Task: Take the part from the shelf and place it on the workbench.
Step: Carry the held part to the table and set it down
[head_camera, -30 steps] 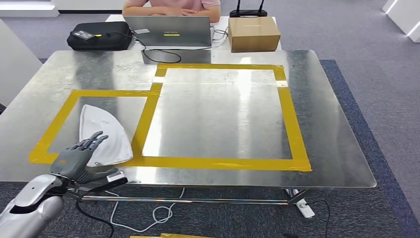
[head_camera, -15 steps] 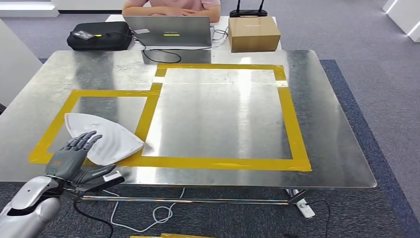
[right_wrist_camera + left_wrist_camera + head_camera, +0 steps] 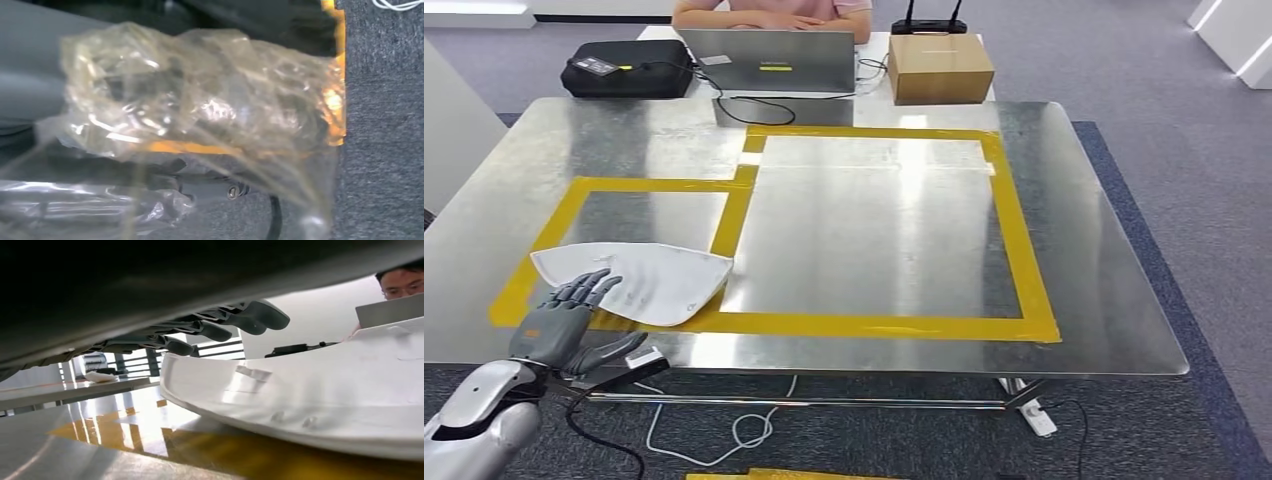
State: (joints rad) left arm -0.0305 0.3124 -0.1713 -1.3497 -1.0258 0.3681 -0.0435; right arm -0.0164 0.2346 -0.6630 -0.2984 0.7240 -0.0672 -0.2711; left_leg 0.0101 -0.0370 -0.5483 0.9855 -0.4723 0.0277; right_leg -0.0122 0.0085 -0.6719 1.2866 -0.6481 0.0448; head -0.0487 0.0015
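Steel workbench [image 3: 874, 240], lower left: white part [image 3: 639, 280] lies across yellow tape [image 3: 864, 325] for delivery; left hand [image 3: 559, 325], fingers spread, grips nothing.

1. One white part [image 3: 639, 283] on one metal workbench [image 3: 1104, 250].
2. Two yellow tape rectangles [image 3: 1014, 230].
3. One laptop [image 3: 769, 62], one cardboard box [image 3: 941, 68], one black case [image 3: 624, 72].
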